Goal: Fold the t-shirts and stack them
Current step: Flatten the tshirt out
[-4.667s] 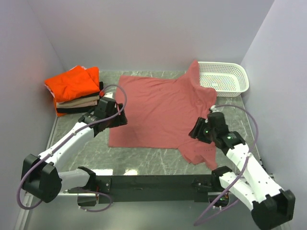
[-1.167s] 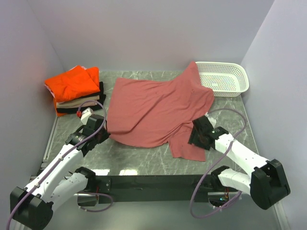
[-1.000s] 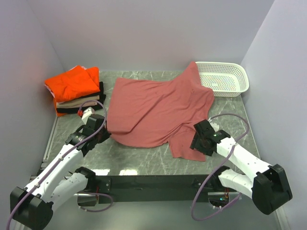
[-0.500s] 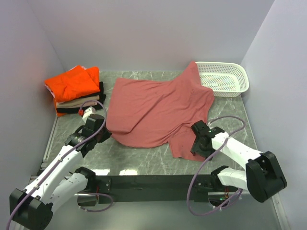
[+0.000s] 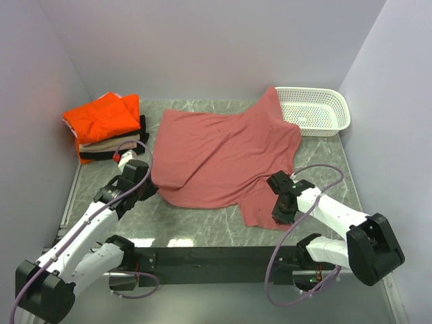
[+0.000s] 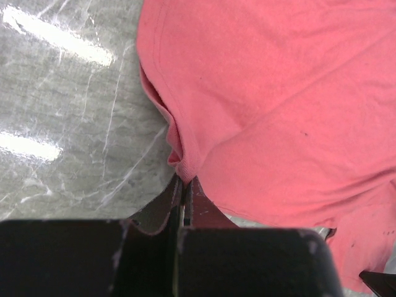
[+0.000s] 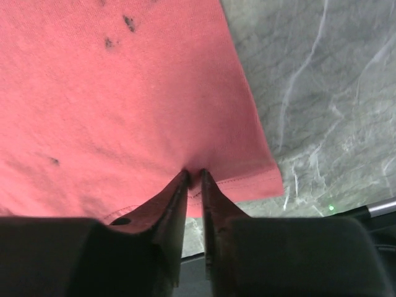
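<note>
A dusty-red t-shirt [image 5: 223, 152] lies spread and rumpled across the middle of the table, its far right part draped onto the basket. My left gripper [image 5: 143, 183] [image 6: 184, 179] is shut on the shirt's [image 6: 278, 105] near-left hem corner. At the shirt's near-right flap, my right gripper [image 5: 278, 201] [image 7: 193, 175] pinches a fold of the cloth [image 7: 124, 93] just above the stitched hem. A folded pile with a bright orange shirt [image 5: 101, 118] over beige [image 5: 111, 144] and black [image 5: 91, 156] ones sits at the far left.
A white perforated basket [image 5: 317, 111] stands at the far right corner against the wall. Grey marble tabletop [image 5: 202, 226] shows along the near edge, in front of a black rail [image 5: 216, 258]. Walls close in on three sides.
My right gripper has closed onto the shirt's near-right flap and come down, turning as it went. The left gripper, still holding the hem corner, has edged a little toward the near edge.
</note>
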{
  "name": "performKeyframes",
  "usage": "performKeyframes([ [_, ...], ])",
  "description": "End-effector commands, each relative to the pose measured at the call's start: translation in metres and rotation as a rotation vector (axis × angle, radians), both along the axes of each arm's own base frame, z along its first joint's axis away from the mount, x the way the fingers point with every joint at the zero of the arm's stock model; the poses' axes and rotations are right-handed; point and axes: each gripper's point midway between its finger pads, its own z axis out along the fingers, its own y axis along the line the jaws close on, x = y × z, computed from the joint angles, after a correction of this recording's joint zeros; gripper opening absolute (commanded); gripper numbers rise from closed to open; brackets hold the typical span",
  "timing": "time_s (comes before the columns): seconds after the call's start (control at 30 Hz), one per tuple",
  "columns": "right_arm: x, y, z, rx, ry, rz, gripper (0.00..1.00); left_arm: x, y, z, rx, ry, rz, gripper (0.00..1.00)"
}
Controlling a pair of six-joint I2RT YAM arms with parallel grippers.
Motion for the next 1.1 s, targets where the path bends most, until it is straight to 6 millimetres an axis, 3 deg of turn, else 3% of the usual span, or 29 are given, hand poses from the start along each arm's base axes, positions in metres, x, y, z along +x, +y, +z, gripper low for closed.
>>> performKeyframes([
  [0.0, -0.009, -0.004, -0.003, -0.011, 0.007, -0.022, 0.19, 0.006, -0.003, 0.006, -0.004, -0.026, -0.018, 0.01],
  [0.17, -0.006, -0.003, -0.001, -0.018, -0.020, -0.009, 0.00, 0.006, -0.004, 0.008, -0.010, -0.029, -0.021, 0.01],
  [0.3, -0.008, 0.001, 0.006, -0.010, -0.024, 0.049, 0.00, 0.005, -0.005, 0.012, -0.020, -0.042, -0.031, 0.01],
  [0.43, -0.007, 0.011, 0.027, 0.040, -0.072, 0.085, 0.00, 0.004, -0.008, 0.014, -0.024, -0.031, -0.053, 0.01],
  [0.53, -0.013, 0.006, 0.044, 0.020, -0.062, 0.091, 0.00, 0.002, -0.011, 0.017, -0.031, -0.027, -0.072, 0.01],
  [0.87, -0.054, 0.015, 0.069, 0.045, 0.050, 0.185, 0.00, -0.008, -0.011, 0.029, -0.048, -0.017, -0.081, 0.01],
  [1.07, -0.069, 0.010, 0.092, -0.003, 0.097, 0.250, 0.00, -0.019, -0.010, 0.039, -0.078, -0.012, -0.075, 0.01],
])
